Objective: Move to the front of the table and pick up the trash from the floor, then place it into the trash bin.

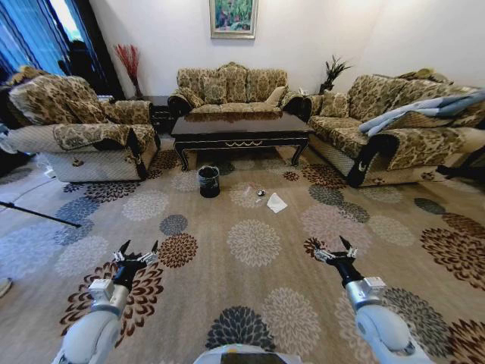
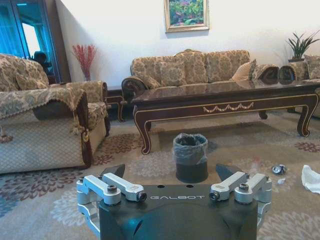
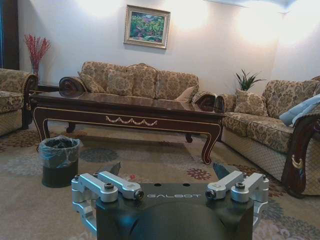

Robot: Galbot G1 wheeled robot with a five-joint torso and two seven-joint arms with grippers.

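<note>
Both grippers hang low over the floor (image 1: 254, 262) with jaws spread wide and nothing between them: the left gripper (image 1: 137, 253) at about 8 o'clock in the head view, the right gripper (image 1: 336, 250) at about 4 o'clock. In the wrist views the left gripper (image 2: 170, 172) and the right gripper (image 3: 166, 169) each show two dark fingertips parted, the bin showing between the left's, carpet between the right's.

Outward from the fingers, the trash lies ahead, near 12 o'clock from the robot and well apart from both grippers. It is a small cluster: a clear bottle (image 1: 248, 193), a tiny dark-and-silver piece (image 1: 261, 193) just beside it, and a white paper (image 1: 276, 202) at the cluster's 4 o'clock. From the left wrist view the piece (image 2: 278, 169) and paper (image 2: 311, 178) sit toward the right arm's side of the bin (image 2: 190, 157); the bottle's long axis I cannot make out with any confidence.

The bin (image 1: 208, 181) stands at the cluster's 9 o'clock, near it, in front of the table (image 1: 241, 129).

The cluster lies slightly to the right of the robot's centre line, so the right gripper seems a touch nearer, with the bin more on the left arm's side. The base must probably close in first.
</note>
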